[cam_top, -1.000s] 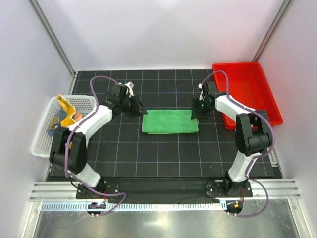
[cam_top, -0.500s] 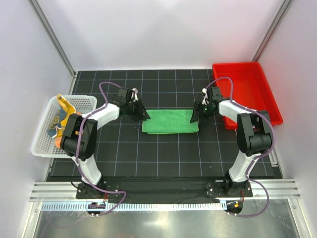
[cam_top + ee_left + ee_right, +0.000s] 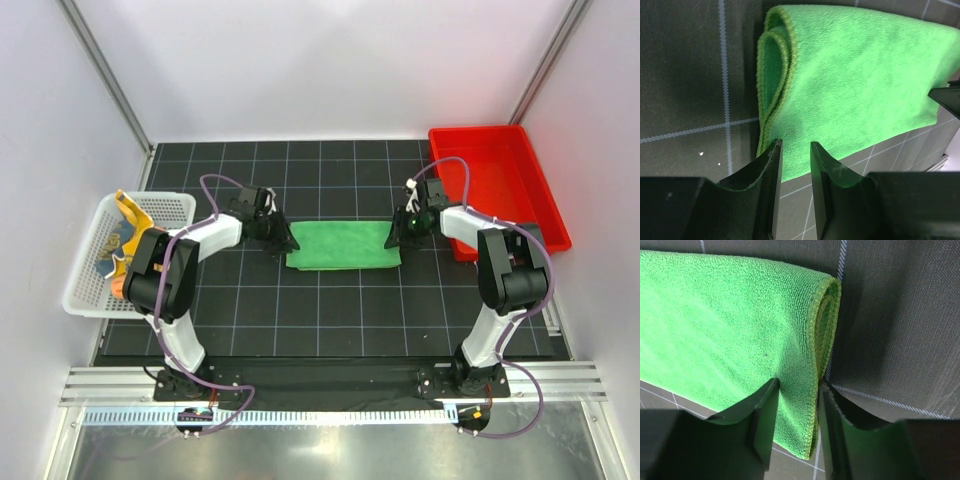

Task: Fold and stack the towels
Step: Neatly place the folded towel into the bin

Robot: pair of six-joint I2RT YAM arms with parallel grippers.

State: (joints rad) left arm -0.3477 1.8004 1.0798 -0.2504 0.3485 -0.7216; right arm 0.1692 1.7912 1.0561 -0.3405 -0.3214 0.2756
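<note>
where the two arms reach out from the near edge, you have the black gridded worktop (image 3: 320, 310) under everything. the red bin (image 3: 500, 180) sits at its far right, and the white basket (image 3: 85, 290) stands at its left side.

the green towel (image 3: 343, 245) lies in the middle of the worktop. it is folded into a strip running left to right, with the hems at both short ends curled over on themselves. in the basket, the yellow-orange towel (image 3: 133, 212) stands up against the far wall. the pale patched towel (image 3: 108, 258) is bunched just in front of it, partly behind your left arm.

your left pincer (image 3: 283, 240) is down at a corner of the towel's left end. its fingers stand a narrow gap apart with the cloth's edge showing between them, and you cannot tell whether they pinch it. your right pincer (image 3: 397, 237) is at the right end with its fingers a little wider, astride the folded hem near a corner. whether it has hold of the cloth is unclear too.
</note>
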